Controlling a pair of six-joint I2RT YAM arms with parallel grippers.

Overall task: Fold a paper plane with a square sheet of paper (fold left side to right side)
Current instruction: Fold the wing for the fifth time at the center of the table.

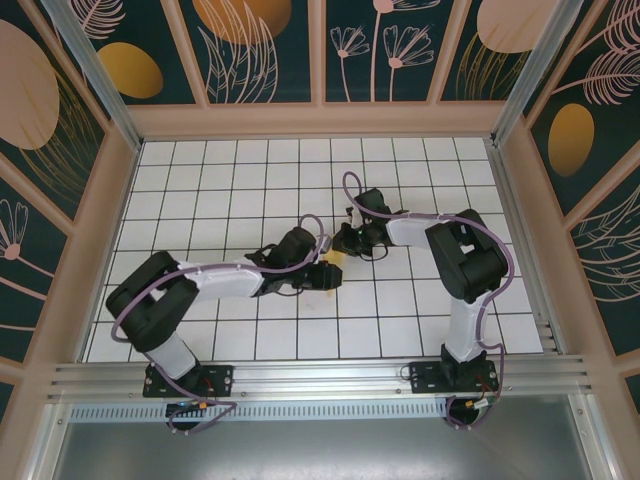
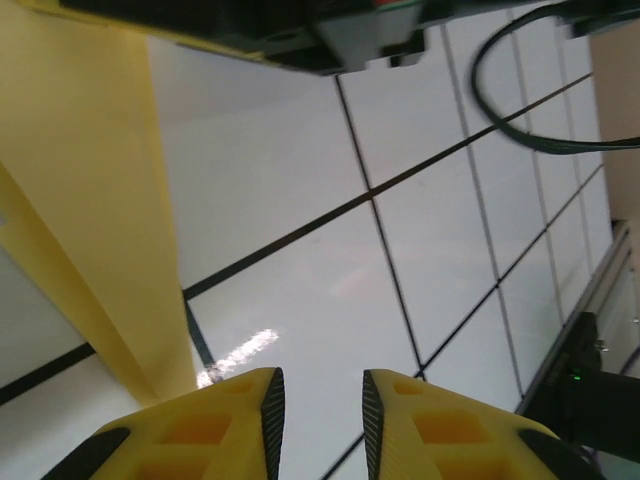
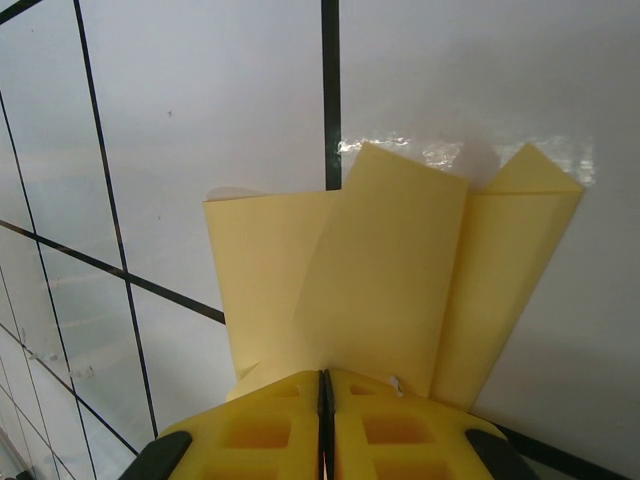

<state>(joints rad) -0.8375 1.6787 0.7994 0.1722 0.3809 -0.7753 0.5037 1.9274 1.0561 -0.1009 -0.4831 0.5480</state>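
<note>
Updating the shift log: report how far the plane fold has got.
Done: the paper already carries several folds, its panels overlapping. In hand: the right gripper is shut on one edge; the left gripper is open beside it, holding nothing. Left: no slim dart shape yet, so more folds remain.

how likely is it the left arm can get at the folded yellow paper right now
Probably yes: the folded yellow paper sits just beside the slightly parted jaws of the left arm, nothing between. The right arm pinches one edge in shut jaws.
</note>
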